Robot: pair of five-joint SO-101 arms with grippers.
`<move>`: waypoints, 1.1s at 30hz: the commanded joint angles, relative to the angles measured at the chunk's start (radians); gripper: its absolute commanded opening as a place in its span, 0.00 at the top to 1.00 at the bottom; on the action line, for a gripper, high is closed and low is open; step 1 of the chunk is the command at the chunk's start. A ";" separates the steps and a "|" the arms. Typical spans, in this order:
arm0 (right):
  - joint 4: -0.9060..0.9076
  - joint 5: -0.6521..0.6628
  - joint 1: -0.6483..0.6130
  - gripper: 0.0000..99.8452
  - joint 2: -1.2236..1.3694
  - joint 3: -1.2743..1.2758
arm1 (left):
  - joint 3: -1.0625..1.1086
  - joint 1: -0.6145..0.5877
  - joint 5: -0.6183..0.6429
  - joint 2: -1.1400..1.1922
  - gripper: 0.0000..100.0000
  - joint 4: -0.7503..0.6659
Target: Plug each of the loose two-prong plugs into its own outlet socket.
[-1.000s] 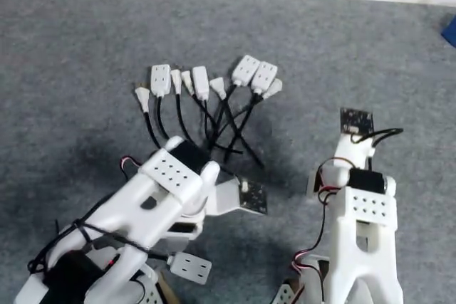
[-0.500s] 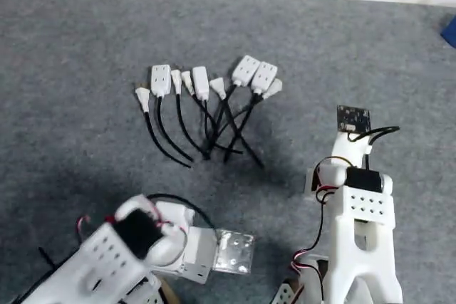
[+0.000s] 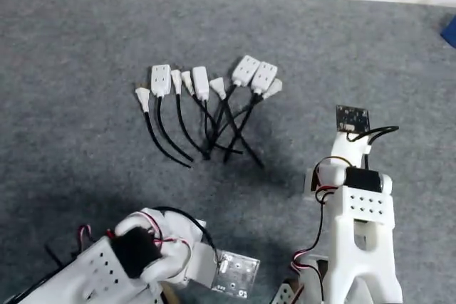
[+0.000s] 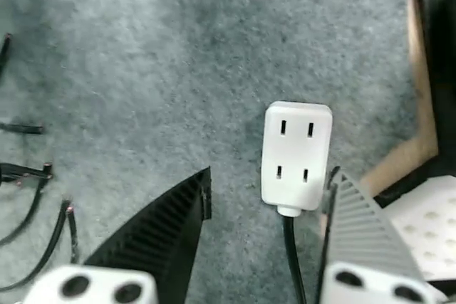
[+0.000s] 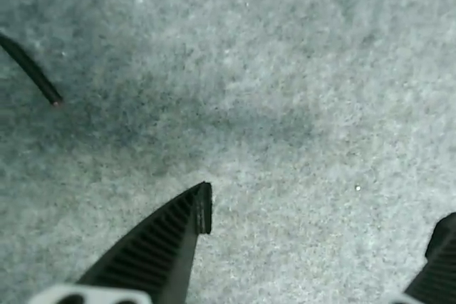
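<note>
Several white outlet sockets (image 3: 161, 80) and small two-prong plugs (image 3: 217, 88) on short black cables lie fanned out at the far middle of the grey carpet (image 3: 85, 48). In the left wrist view another white socket block (image 4: 297, 154) lies flat, slots up, its black cable running back toward the wrist. My left gripper (image 4: 271, 176) is open around it, and the block sits close to the grey finger (image 4: 356, 233). My right gripper (image 5: 324, 208) is open over bare carpet, with a black cable end (image 5: 32, 69) off to one side.
The left arm (image 3: 135, 261) is folded back at the near-left edge and the right arm (image 3: 360, 204) stands at the near right. A wooden edge (image 4: 420, 105) and a white perforated part (image 4: 427, 218) lie beside the socket block. A blue object (image 3: 450, 30) sits at the far right edge.
The left arm has drawn back from the cable cluster to the near-left edge of the table. The right arm has hardly moved.
</note>
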 commanded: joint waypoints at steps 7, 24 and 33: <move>-0.013 0.009 -0.008 0.55 0.001 -0.038 | 0.110 0.015 -0.055 0.217 0.73 -0.140; -0.008 0.009 -0.008 0.55 0.001 -0.038 | 0.147 -0.007 -0.058 0.285 0.99 -0.342; -0.008 0.008 -0.008 0.55 0.001 -0.038 | -0.117 -0.186 -0.110 0.295 1.00 -0.333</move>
